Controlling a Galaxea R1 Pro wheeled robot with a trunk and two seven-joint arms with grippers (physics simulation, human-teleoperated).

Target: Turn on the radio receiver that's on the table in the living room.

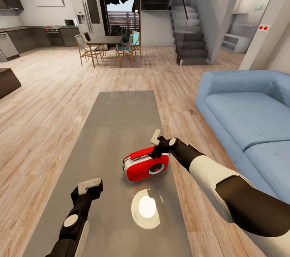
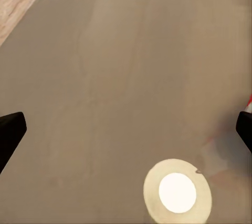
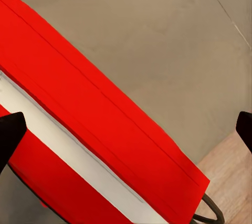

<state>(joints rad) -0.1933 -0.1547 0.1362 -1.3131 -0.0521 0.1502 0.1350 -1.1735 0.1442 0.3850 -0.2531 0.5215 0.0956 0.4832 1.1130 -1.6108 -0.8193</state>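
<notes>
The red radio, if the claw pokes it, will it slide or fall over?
The radio looks like a stiff little box, so it probably won't bend. The table is shiny, so it may slide. It looks wide and low, so tipping seems unlikely.

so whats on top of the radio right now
The right claw sits over the red radio receiver at its top edge, fingers spread. The radio rests on the grey table. The arm covers that top corner, so actual contact, and any handle or switch there, can't be seen.
</notes>
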